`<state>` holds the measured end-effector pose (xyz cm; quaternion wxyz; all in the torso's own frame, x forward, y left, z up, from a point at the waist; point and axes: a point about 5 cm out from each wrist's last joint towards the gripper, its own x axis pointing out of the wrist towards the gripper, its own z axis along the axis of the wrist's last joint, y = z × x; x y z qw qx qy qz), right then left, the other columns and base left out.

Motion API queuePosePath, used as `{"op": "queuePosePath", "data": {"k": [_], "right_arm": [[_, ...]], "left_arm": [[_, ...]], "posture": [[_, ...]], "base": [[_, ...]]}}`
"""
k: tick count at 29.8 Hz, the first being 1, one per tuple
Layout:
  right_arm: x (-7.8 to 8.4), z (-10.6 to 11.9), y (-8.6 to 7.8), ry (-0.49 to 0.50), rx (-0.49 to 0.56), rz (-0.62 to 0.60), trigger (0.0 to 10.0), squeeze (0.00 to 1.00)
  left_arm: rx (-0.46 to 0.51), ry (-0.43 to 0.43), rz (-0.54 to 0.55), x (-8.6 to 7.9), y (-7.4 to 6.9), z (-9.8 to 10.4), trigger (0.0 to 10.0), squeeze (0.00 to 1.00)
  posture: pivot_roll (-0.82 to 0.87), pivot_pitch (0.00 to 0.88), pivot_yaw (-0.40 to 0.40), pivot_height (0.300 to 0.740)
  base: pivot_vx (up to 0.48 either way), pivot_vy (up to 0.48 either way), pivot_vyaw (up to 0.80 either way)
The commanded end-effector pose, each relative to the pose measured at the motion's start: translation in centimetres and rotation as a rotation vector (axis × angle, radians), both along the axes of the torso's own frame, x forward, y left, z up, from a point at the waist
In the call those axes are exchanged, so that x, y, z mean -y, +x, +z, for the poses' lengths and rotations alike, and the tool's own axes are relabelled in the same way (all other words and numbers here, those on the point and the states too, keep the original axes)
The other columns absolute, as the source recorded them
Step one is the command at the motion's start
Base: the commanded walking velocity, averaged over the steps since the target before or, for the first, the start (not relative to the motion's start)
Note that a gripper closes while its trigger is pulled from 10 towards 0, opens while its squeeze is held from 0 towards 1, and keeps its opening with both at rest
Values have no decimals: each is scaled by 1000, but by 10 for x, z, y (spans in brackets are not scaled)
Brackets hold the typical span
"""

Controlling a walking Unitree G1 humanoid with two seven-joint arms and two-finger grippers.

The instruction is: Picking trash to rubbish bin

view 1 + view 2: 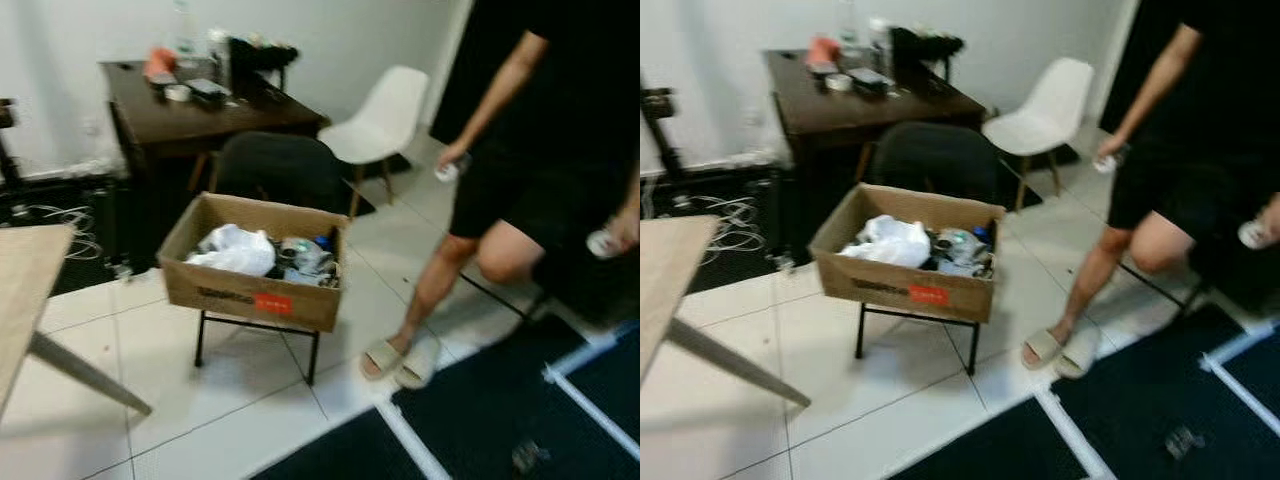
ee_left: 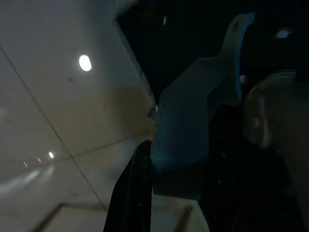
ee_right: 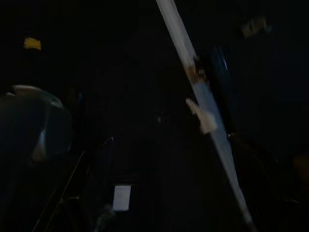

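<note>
An open cardboard box (image 1: 252, 288) is seen on a black folding chair (image 1: 258, 344) on the white tiled floor (image 1: 210, 410), roughly centre of the head views. A white plastic bag (image 1: 236, 250) and other mixed trash (image 1: 305, 260) are held inside the box, bag toward the robot's left side. A red label (image 1: 273, 304) is stuck on the box's near wall. Just behind the box the chair's backrest is seen, with a dark wooden counter (image 1: 200, 112) carrying clutter behind it and a white chair (image 1: 385, 118) to the right. A light wooden counter (image 1: 25, 285) edge is cut off at left. A person (image 1: 530, 170) in black clothes and slippers is standing right of the box, a small item held in each hand. Dark mats (image 1: 500, 410) with white strips are laid on the floor at lower right. Wrist views are very dark; one black finger (image 2: 133, 193) of the left gripper is made out over pale floor. Fingers' state cannot be told for either gripper.
</note>
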<state>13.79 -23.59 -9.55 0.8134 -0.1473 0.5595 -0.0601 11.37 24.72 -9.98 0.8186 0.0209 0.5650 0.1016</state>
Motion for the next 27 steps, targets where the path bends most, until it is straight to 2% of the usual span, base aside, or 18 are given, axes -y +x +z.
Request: {"op": "queuePosePath", "data": {"k": [1,13,22,27], "right_arm": [[3,1,-1,-4,1,-5,10000,0],[3,1,1,-5,4,3,10000,0],[-1,1,4,9,14,22,10000,0],[-2,1,5,9,17,31,10000,0]], "left_arm": [[-6,-10,-5,4,-4,-2,10000,0],[22,-36,10,6,-1,-2,10000,0],[43,-71,22,5,2,0,10000,0],[44,-69,17,3,3,0,10000,0]], "posture": [[-116,120,10,740],[-123,120,17,740],[-118,103,22,740],[-117,98,22,740]], "base": [[0,0,-800],[0,0,-800],[0,0,0],[274,0,0]]}}
